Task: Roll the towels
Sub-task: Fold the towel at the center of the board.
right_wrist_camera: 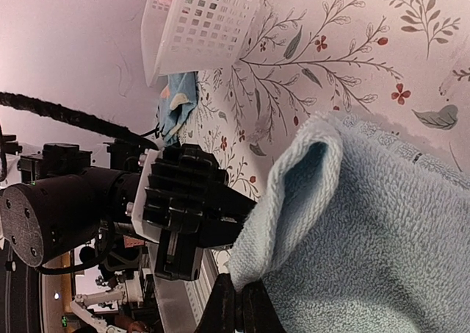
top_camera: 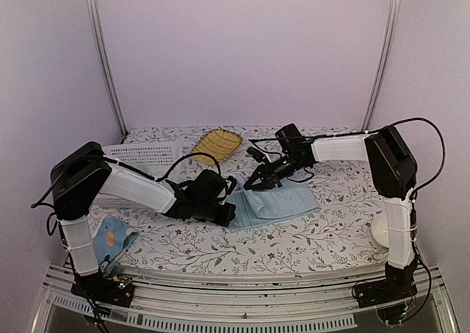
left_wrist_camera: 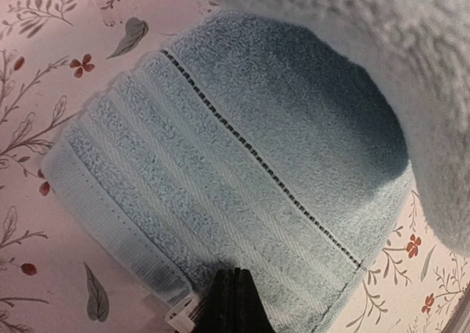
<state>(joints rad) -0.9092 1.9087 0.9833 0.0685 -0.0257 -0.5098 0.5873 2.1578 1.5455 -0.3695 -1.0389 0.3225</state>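
Note:
The larger plain light-blue towel [top_camera: 279, 201] lies mid-table, folded, and fills the left wrist view [left_wrist_camera: 242, 149]. My right gripper [top_camera: 257, 180] is shut on its far left edge [right_wrist_camera: 241, 295] and holds a fold of cloth [right_wrist_camera: 308, 186] up off the table. My left gripper [top_camera: 222, 209] is shut, its tips [left_wrist_camera: 235, 281] down on the towel's near left edge beside a white tag [left_wrist_camera: 183, 318]; no cloth shows between them. The smaller printed towel [top_camera: 114, 241] lies crumpled at the near left table edge, behind the left arm [right_wrist_camera: 176, 105].
A white perforated basket [top_camera: 139, 160] stands at the back left. The yellow ribbed leaf-shaped tray [top_camera: 217, 145] sits behind the grippers. A white round object [top_camera: 382, 230] is by the right arm's base. The tablecloth [top_camera: 294, 245] has a floral print.

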